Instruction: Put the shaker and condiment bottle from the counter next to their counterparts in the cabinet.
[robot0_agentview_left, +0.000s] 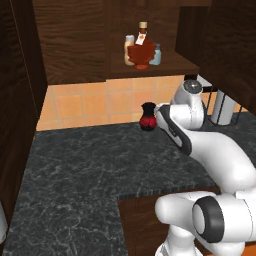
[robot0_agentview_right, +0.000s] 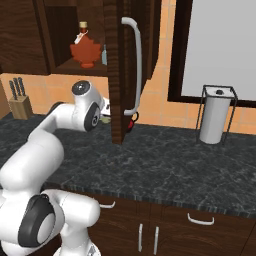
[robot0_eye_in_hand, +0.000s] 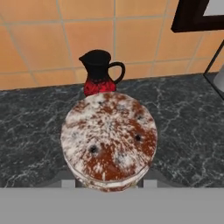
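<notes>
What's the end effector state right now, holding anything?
end effector: closed on the shaker, whose perforated top sits between the fingertips.

No legible text, brand, number or sign anywhere. The condiment bottle (robot0_agentview_left: 141, 52) on the cabinet shelf (robot0_agentview_left: 172, 64) carries a small white tag at its neck; too small to tell if anything is printed on it. The jug (robot0_eye_in_hand: 99, 72) on the bench (robot0_agentview_left: 75, 165) bears no lettering. The shaker cap (robot0_eye_in_hand: 109, 139) shows mottled speckle and holes, no marks.
</notes>
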